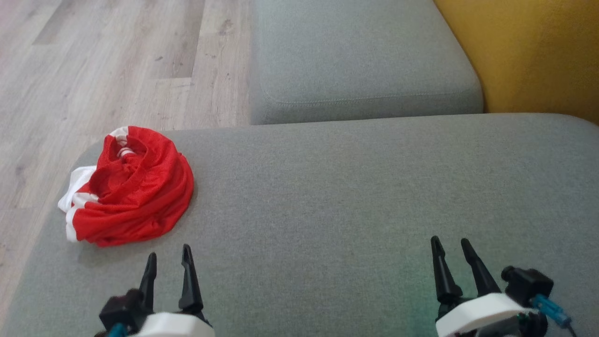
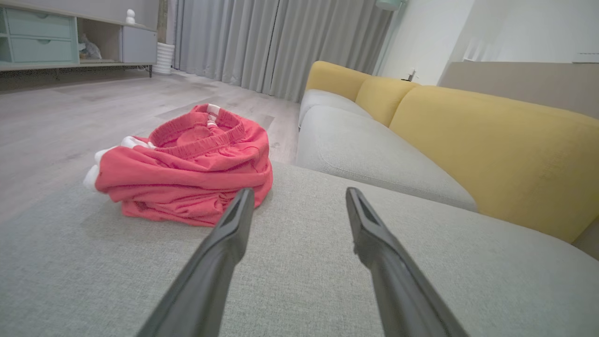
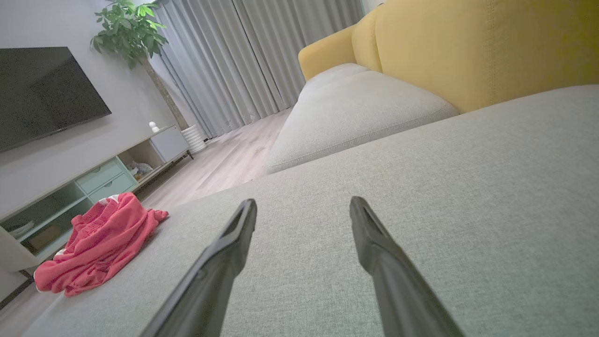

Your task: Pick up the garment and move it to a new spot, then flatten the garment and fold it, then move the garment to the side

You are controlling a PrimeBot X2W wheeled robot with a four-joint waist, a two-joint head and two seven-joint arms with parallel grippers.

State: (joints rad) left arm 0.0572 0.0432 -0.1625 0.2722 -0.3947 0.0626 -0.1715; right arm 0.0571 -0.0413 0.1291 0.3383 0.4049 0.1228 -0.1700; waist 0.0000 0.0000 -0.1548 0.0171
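Note:
The garment [image 1: 133, 189] is a red piece with white trim, crumpled in a heap near the left edge of the grey sofa seat [image 1: 355, 187]. In the left wrist view the garment [image 2: 187, 166] lies just ahead and left of the fingers, its elastic waistband on top. It also appears far left in the right wrist view as the garment [image 3: 98, 243]. My left gripper [image 1: 169, 252] hovers open just in front of the heap, apart from it. Over the seat's right side my right gripper [image 1: 450, 241] is open with nothing between its fingers.
A second grey seat cushion [image 1: 360, 61] lies beyond, with the yellow backrest [image 1: 538, 51] to the right. Wooden floor [image 1: 93, 70] drops off past the seat's left edge. A TV cabinet [image 3: 93, 178] and curtains [image 2: 281, 42] stand across the room.

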